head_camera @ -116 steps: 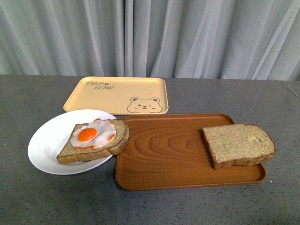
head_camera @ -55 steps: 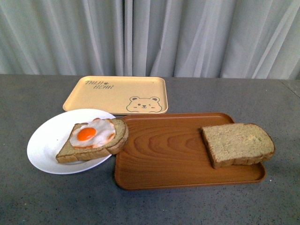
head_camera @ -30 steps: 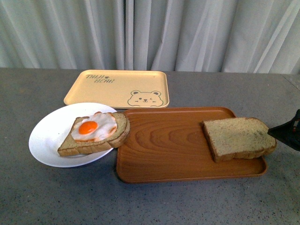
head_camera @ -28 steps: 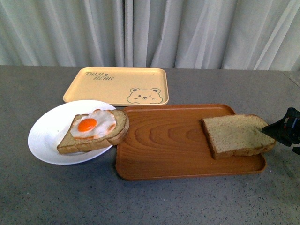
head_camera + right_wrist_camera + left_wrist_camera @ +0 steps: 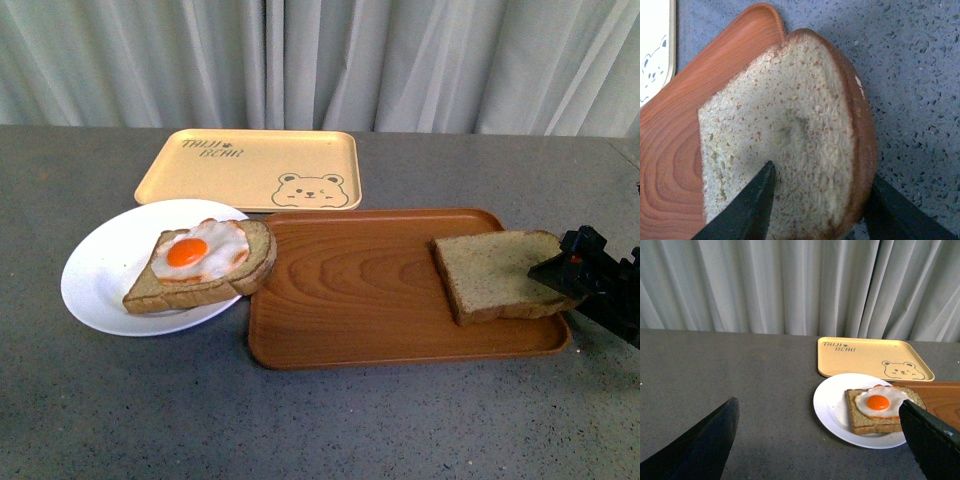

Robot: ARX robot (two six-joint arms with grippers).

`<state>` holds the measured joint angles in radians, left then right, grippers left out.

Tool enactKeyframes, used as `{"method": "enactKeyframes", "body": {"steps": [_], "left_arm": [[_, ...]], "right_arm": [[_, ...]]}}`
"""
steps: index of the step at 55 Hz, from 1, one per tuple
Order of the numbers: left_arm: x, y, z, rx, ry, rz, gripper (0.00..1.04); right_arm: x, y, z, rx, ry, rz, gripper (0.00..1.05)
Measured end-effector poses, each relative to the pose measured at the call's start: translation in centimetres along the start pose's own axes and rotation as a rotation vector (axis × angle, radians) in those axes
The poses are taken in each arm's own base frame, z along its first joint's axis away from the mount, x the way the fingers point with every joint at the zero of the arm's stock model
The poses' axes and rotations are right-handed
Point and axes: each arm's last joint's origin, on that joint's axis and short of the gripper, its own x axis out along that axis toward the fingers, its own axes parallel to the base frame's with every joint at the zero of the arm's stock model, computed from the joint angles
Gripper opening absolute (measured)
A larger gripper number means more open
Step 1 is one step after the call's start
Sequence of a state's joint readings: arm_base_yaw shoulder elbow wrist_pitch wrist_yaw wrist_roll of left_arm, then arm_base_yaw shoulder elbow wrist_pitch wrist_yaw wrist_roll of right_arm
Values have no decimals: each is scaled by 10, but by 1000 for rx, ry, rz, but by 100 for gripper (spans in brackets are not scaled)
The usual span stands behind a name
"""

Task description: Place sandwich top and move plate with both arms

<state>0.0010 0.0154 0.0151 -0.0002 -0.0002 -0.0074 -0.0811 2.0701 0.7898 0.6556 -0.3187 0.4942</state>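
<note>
Right pincer (image 5: 822,176): fingers apart, not clamped on anything. It straddles the rounded end of the sandwich top (image 5: 790,115). One finger (image 5: 747,207) hangs over the speckled crumb face, and the other stands just outside the dark crust, over the desk (image 5: 300,430). Cannot tell whether either finger touches the bread.

Sandwich top: lies flat on the wood-grain tray (image 5: 350,310), directly under the right pincer. Its rounded end reaches the tray rim on the pincer's side.

Left pincer (image 5: 818,402): fingers wide apart, holding nothing. The plate (image 5: 832,412) sits on the desk ahead of it, well apart from the fingertips. The plate carries the egg slice (image 5: 880,415). A yellow bear tray (image 5: 865,357) lies further ahead, beyond the plate.

Handling, judged:
- The slice is probably light, soft and springy.
- The crumb will likely crush and shed under a hard squeeze.
- The crust is the firmest part and gives the teeth some bite.
- Held by one end, a thick slice may sag or tear near the fingers.

Grip, judged:
- Take the rounded crust end, where the rim gives room beneath.
- Close only until the crumb just yields.
- Carry it level and slowly.
- Lower it flat onto the egg, which looks smooth and could let the bread slide.

Plate, judged: stiff, glossy and slippery, so it wants a rim hold on opposite sides.
</note>
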Motion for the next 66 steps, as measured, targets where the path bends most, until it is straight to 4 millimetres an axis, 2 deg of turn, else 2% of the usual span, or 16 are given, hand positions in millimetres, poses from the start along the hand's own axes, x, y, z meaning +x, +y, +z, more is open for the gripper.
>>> {"method": "enactKeyframes", "body": {"steps": [7, 13, 21, 28, 34, 40, 49, 57, 66], "left_arm": [[0, 0, 0, 0, 0, 0, 96], [0, 0, 0, 0, 0, 0, 96], [0, 0, 0, 0, 0, 0, 96], [0, 0, 0, 0, 0, 0, 96], [0, 0, 0, 0, 0, 0, 96], [0, 0, 0, 0, 0, 0, 96], [0, 0, 0, 0, 0, 0, 96], [0, 0, 0, 0, 0, 0, 96], [0, 0, 0, 0, 0, 0, 96]], "right_arm": [[-17, 4, 3, 43, -25, 42, 18], [-35, 17, 13, 59, -70, 91, 5], [-56, 54, 27, 49, -155, 154, 3], [-62, 107, 26, 25, -188, 256, 3], [-55, 155, 12, 13, -169, 340, 3], [-38, 209, -9, -18, -128, 420, 3], [-8, 264, -38, -14, -69, 478, 3], [20, 283, -63, -11, -20, 409, 3], [41, 277, -95, -22, 42, 327, 3]]}}
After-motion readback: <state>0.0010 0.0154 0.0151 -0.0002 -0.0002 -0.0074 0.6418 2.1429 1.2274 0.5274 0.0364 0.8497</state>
